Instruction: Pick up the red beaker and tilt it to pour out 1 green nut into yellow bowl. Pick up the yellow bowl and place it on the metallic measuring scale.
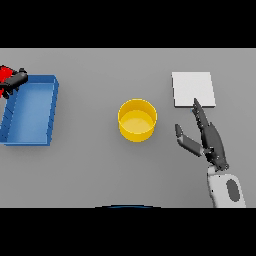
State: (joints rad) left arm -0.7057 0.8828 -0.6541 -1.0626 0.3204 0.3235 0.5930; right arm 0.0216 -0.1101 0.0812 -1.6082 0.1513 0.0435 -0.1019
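The red beaker (5, 74) is at the far left edge, just past the blue bin's far corner, with my left hand (16, 79) curled round it; most of both is cut off by the view's edge. The yellow bowl (137, 120) stands upright at the table's middle, and only yellow shows inside it. The scale (193, 89) is a pale square plate at the right rear. My right hand (209, 136) rests open to the right of the bowl, in front of the scale, fingers straight and pointing at the scale's near edge, thumb toward the bowl. No green nut is visible.
A blue rectangular bin (52, 107) lies at the left, its long side running away from me, just below the beaker. Bare grey table separates the bin from the bowl.
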